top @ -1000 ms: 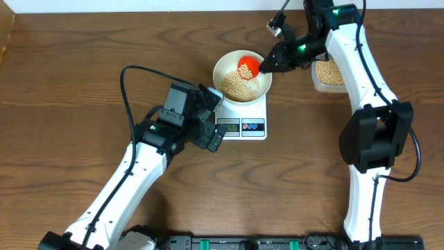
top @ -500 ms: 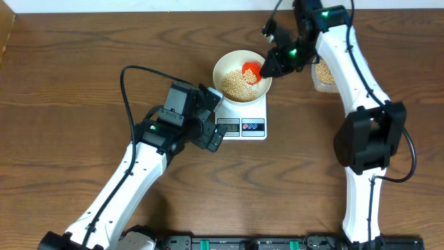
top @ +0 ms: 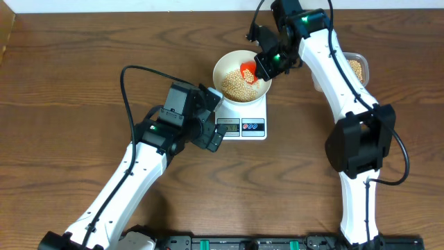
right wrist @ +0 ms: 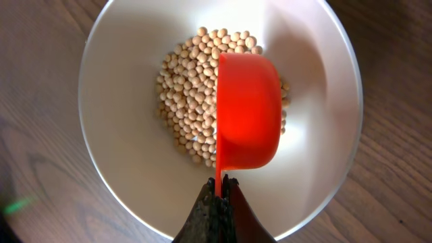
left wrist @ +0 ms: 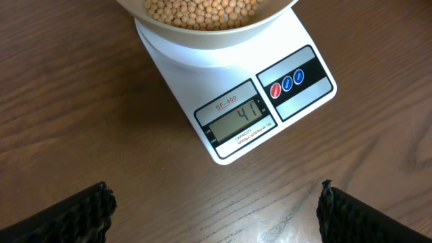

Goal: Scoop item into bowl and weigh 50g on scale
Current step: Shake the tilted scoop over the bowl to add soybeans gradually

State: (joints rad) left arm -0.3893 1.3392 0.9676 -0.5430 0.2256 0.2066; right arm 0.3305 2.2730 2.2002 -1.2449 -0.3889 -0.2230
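The white bowl (top: 225, 69) sits on the white scale (top: 243, 119) and holds a heap of tan beans (top: 238, 85). In the right wrist view the beans (right wrist: 189, 101) lie at the bottom of the bowl (right wrist: 115, 88). My right gripper (right wrist: 221, 183) is shut on the handle of the red scoop (right wrist: 248, 111), which is tipped on its side over the beans; it shows overhead too (top: 248, 70). The scale's display (left wrist: 241, 119) reads 41. My left gripper (left wrist: 212, 202) is open and empty, just left of the scale (left wrist: 297, 40).
A clear plastic container (top: 357, 68) with more beans stands on the table to the right of the bowl, partly behind my right arm. The left arm lies across the table from the front left.
My right gripper has swung left over the bowl and turned the red scoop onto its side. The right side of the clear container now shows. The left arm has not moved.
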